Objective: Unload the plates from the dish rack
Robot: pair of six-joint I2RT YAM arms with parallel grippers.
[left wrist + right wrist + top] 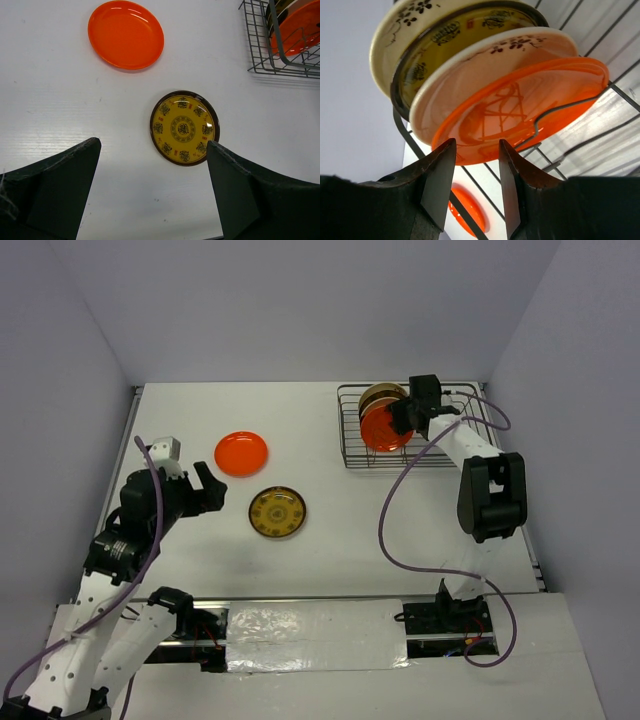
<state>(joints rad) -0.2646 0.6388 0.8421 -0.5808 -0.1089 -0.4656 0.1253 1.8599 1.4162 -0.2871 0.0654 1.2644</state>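
The wire dish rack stands at the back right. It holds several upright plates: an orange one in front and cream and brown-gold ones behind. My right gripper is open at the orange plate. In the right wrist view its fingertips straddle the lower rim of the orange plate without closing on it. Behind it sit a cream plate, a brown-gold plate and another cream plate. My left gripper is open and empty above the table.
An orange plate and a brown plate with gold pattern lie flat on the white table left of the rack; both show in the left wrist view, orange and gold. A wavy rack divider wire crosses the orange plate.
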